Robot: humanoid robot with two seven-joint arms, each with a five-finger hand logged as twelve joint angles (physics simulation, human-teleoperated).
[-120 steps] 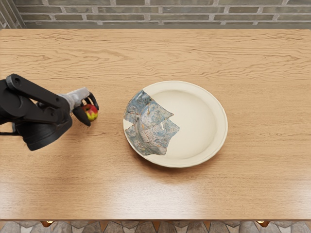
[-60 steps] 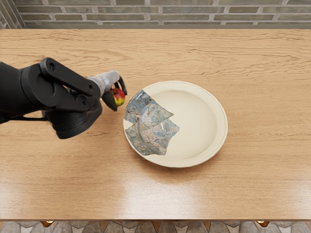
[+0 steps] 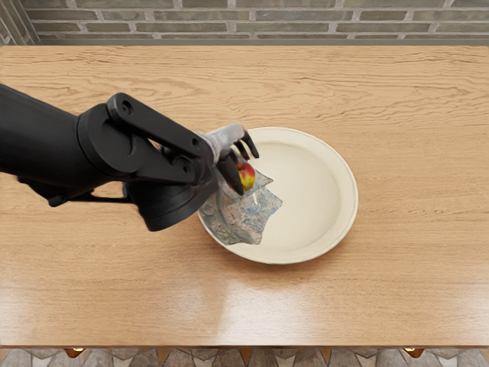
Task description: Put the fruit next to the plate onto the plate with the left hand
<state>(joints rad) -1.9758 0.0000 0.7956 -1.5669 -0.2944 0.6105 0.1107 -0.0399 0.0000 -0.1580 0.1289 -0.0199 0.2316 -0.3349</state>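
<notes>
Left hand (image 3: 231, 155) over the plate (image 3: 325, 187), fruit (image 3: 246, 176) within its curled grasp.

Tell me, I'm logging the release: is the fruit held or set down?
Held: the left hand curls around the fruit, above the plate. Contact below: cannot tell.

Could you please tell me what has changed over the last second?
The left hand, still gripping the fruit, carried it rightward from above the table to over the plate, at its left side above the patterned cloth. Plate and cloth have not moved.
</notes>
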